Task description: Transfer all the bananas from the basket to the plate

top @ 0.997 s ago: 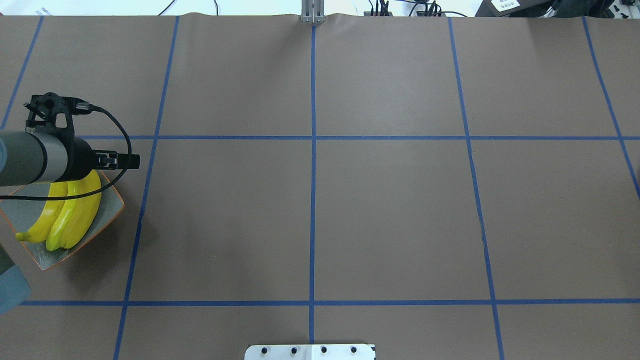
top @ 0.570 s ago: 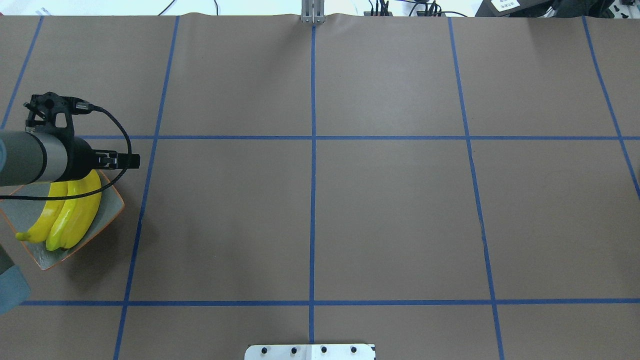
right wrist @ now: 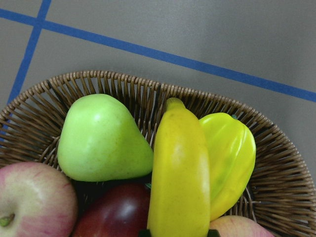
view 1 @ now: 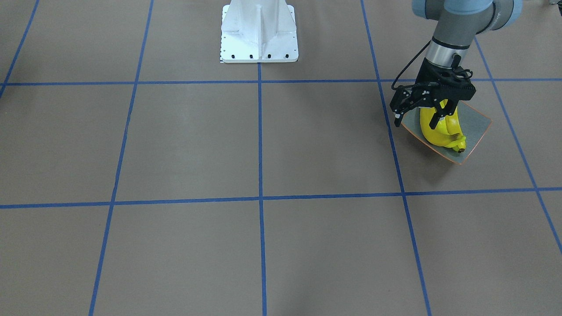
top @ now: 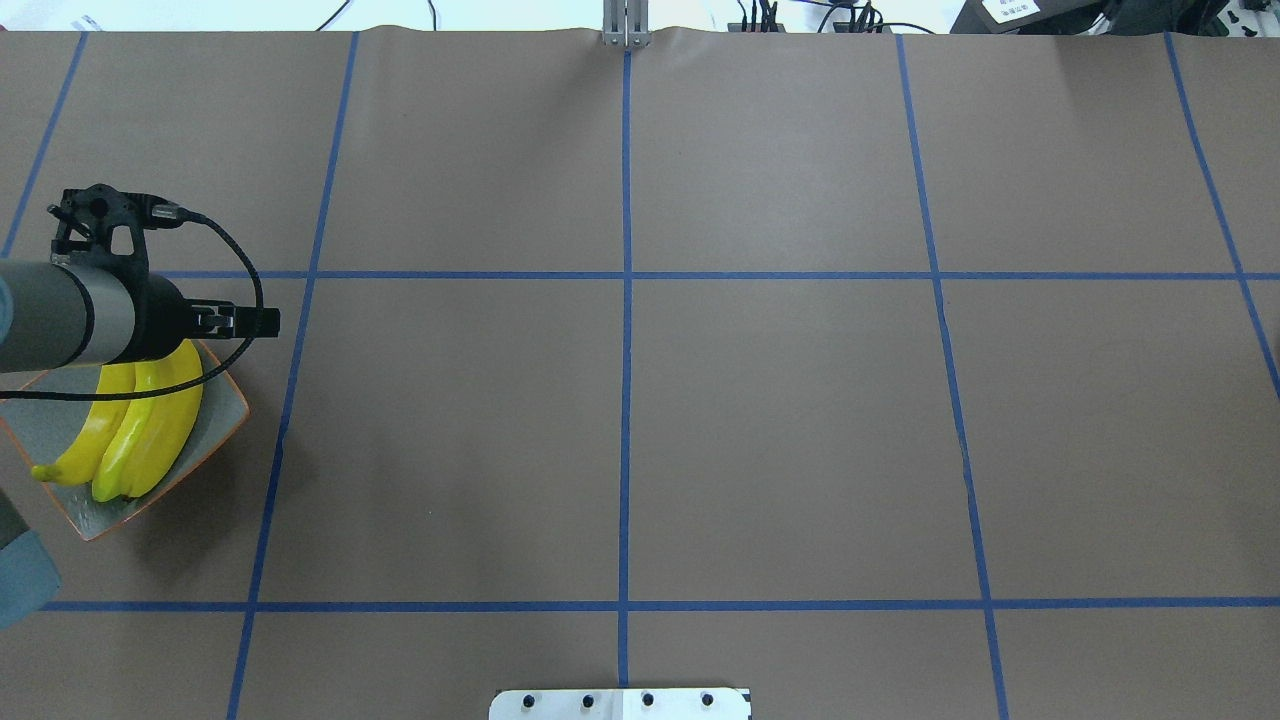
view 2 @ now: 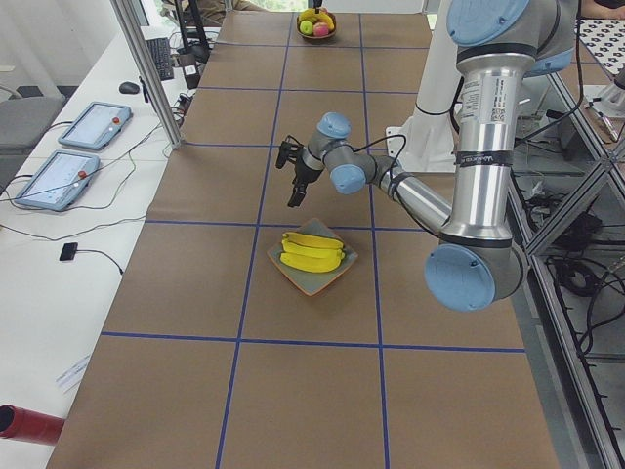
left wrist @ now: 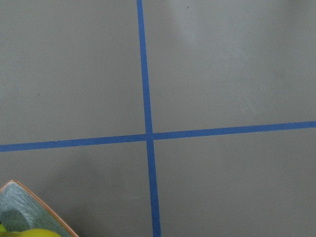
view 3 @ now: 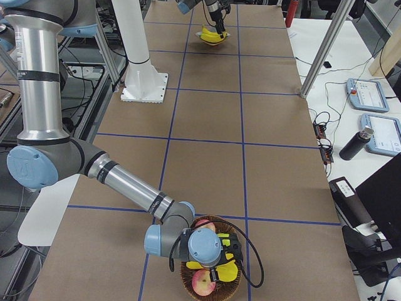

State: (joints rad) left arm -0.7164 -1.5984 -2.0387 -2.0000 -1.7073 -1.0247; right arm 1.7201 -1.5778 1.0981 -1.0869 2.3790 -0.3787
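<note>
1. At the robot's left end of the brown paper-covered table (top: 640, 450), a squarish grey-blue plate with a thin orange rim (top: 225, 410) holds bright yellow, glossy curved bananas (top: 150, 440) side by side. The left arm covers their far ends and the overhead frame cuts off one plate corner, so the count is uncertain.
2. The left gripper (view 1: 444, 115) hangs above the plate, jaws apart, holding nothing.
3. The left wrist view catches only one plate corner.
4. At the opposite end, well apart, a woven wicker basket (right wrist: 123, 81) holds a further banana (right wrist: 180, 173). It touches a green pear (right wrist: 101, 140) and a ribbed yellow-green fruit (right wrist: 229, 158); its lower end is cut off.
5. The right gripper (view 3: 216, 266) sits over the basket; its jaws are partly closed, most likely on the banana.
6. The plate's outer corner lies near a blue tape line (top: 285, 440).
</note>
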